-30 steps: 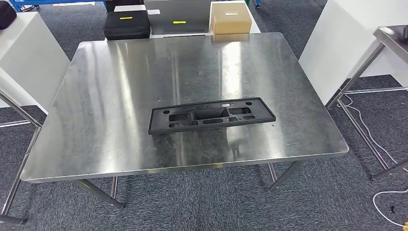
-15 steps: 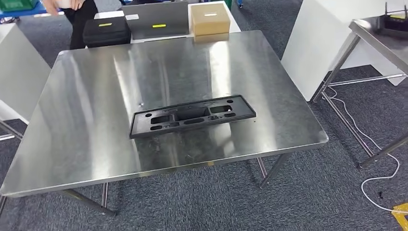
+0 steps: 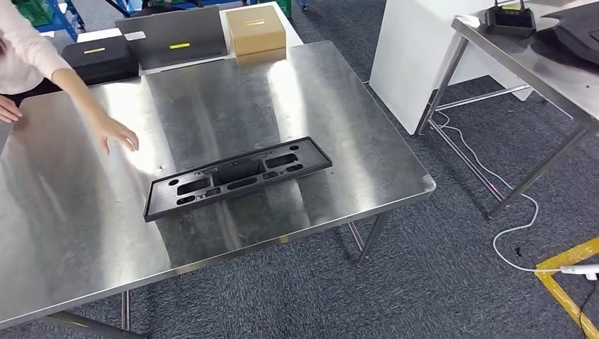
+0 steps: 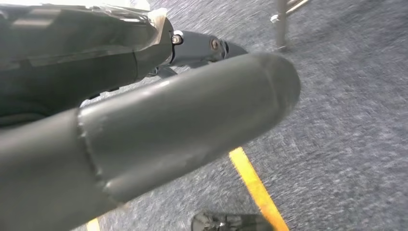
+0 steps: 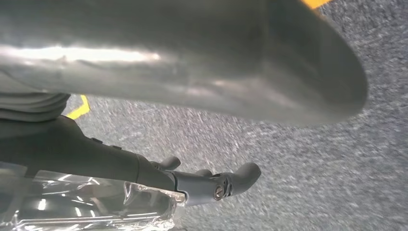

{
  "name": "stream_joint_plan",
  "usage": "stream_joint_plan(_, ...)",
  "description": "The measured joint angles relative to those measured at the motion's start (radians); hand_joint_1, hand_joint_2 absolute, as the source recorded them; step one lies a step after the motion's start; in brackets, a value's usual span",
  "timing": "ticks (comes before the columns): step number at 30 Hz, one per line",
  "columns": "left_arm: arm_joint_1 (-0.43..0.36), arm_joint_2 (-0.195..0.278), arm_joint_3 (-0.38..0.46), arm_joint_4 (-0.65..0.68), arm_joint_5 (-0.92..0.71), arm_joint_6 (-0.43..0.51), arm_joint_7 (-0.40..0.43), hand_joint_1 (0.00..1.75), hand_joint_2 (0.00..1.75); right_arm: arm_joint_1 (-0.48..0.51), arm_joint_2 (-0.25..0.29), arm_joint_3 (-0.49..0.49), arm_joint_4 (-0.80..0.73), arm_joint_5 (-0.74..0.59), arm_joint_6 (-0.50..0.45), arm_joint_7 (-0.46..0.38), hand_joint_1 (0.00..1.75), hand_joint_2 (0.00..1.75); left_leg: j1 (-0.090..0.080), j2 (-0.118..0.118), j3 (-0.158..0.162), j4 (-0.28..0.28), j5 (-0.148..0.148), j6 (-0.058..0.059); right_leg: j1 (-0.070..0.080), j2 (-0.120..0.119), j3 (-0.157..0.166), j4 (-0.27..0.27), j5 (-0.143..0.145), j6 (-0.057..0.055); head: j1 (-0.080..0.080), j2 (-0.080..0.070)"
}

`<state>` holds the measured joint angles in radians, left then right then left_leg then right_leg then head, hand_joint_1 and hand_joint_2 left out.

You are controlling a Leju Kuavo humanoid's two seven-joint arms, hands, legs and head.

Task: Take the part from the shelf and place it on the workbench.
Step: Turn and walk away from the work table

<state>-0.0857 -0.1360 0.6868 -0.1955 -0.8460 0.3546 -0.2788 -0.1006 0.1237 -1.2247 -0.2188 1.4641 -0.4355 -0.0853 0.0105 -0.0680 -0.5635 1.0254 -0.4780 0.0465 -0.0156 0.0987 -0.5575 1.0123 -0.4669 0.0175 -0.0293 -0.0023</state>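
At the upper left of the head view a person's hand (image 3: 116,133) hangs over the worktop (image 3: 339,120), well apart from the part and touching nothing we can make out. Behind it, at the upper edge, sit a black case (image 3: 99,58) and a grey box (image 3: 176,35), each with a small yellow label, and a cardboard box (image 3: 256,32) with a yellow mark on top. None of the writing is large enough for us to read.

Toward the middle, the part (image 3: 236,176) lies flat on the steel, a long black moulded panel with cut-outs. Its long axis runs from lower left up to the right, roughly along the near edge, so we judge the placing done.

Our left hand (image 4: 192,110) shows in the left wrist view over grey carpet and a yellow floor line; the thick thumb hides most of the fingers, but it is released. Our right hand (image 5: 202,185) hangs over the same carpet; its dark fingers show, and it is released too. We see nothing held in either. With both arms hanging, we cannot say which hand is nearer the part.

At the upper right stands a second steel table (image 3: 523,60) with dark things on it.
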Motion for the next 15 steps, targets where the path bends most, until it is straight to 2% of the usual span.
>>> stream_joint_plan(2,-0.001,0.000,0.000,0.000,-0.001,0.000,0.000,0.00,0.00,0.003,0.000,0.000,0.001,0.003,0.002,-0.001,0.00,0.00,-0.003,0.021,0.004,-0.009,0.004,0.003,0.001,0.009,-0.006,-0.002,0.002,0.009,0.000,0.000)
stream_joint_plan(4,0.000,-0.001,-0.001,0.000,-0.001,0.000,-0.002,0.00,0.00,0.004,-0.001,0.000,0.002,0.006,0.005,-0.002,0.00,0.00,-0.001,0.043,0.013,-0.027,0.013,0.009,0.004,-0.021,-0.025,0.026,-0.014,0.014,0.002,0.000)
stream_joint_plan(6,0.002,0.000,-0.001,0.000,-0.001,0.000,-0.003,0.00,0.00,0.001,-0.001,0.001,0.002,0.006,0.007,-0.002,0.00,0.00,-0.002,0.069,0.018,-0.037,0.017,0.014,0.005,-0.066,-0.077,0.125,-0.063,0.011,0.004,0.000)
stream_joint_plan(8,0.003,0.000,-0.001,0.000,-0.001,0.001,-0.003,0.00,0.00,0.001,0.000,0.001,0.003,0.006,0.008,-0.003,0.00,0.00,-0.003,0.096,0.017,-0.036,0.016,0.017,0.001,-0.081,-0.136,0.242,-0.107,0.014,0.005,0.000)
stream_joint_plan(9,0.003,0.000,-0.001,0.000,-0.001,0.001,-0.003,0.00,0.00,0.002,0.000,0.001,0.003,0.005,0.009,-0.003,0.00,0.00,-0.003,0.109,0.017,-0.036,0.015,0.017,-0.001,-0.085,-0.147,0.264,-0.110,0.021,0.005,0.000)
stream_joint_plan(10,0.003,0.000,-0.001,0.000,-0.002,0.001,-0.003,0.00,0.00,0.004,0.000,0.001,0.003,0.004,0.011,-0.004,0.00,0.00,-0.003,0.121,0.017,-0.036,0.014,0.016,-0.003,-0.090,-0.136,0.247,-0.098,0.030,0.006,0.000)
stream_joint_plan(11,0.003,-0.001,-0.001,0.000,-0.002,0.001,-0.003,0.00,0.00,0.004,-0.001,0.001,0.003,0.003,0.012,-0.004,0.00,0.00,-0.003,0.133,0.019,-0.035,0.013,0.013,-0.005,-0.101,-0.106,0.193,-0.075,0.040,0.006,0.000)
stream_joint_plan(12,0.003,-0.001,-0.001,0.000,-0.002,0.001,-0.003,0.00,0.00,0.004,-0.002,0.001,0.003,0.002,0.014,-0.005,0.00,0.00,-0.004,0.144,0.020,-0.033,0.010,0.010,-0.007,-0.128,-0.065,0.121,-0.050,0.047,0.007,0.000)
stream_joint_plan(13,0.003,-0.001,-0.001,0.000,-0.002,0.001,-0.003,0.00,0.00,0.001,-0.002,0.001,0.003,0.002,0.015,-0.005,0.00,0.00,-0.008,0.156,0.022,-0.028,0.005,0.004,-0.006,-0.158,-0.031,0.059,-0.029,0.048,0.008,0.000)
stream_joint_plan(14,0.003,-0.001,-0.001,0.000,-0.003,0.001,-0.003,0.00,0.00,-0.001,-0.002,0.002,0.003,0.003,0.016,-0.005,0.00,0.00,-0.011,0.167,0.025,-0.025,-0.001,-0.003,-0.006,-0.179,-0.008,0.017,-0.015,0.043,0.007,0.000)
stream_joint_plan(15,0.003,-0.001,-0.001,0.000,-0.003,0.000,-0.004,0.00,0.00,-0.002,-0.002,0.002,0.003,0.004,0.017,-0.006,0.00,0.00,-0.015,0.178,0.028,-0.021,-0.006,-0.009,-0.004,-0.190,0.000,-0.003,-0.008,0.035,0.006,0.000)
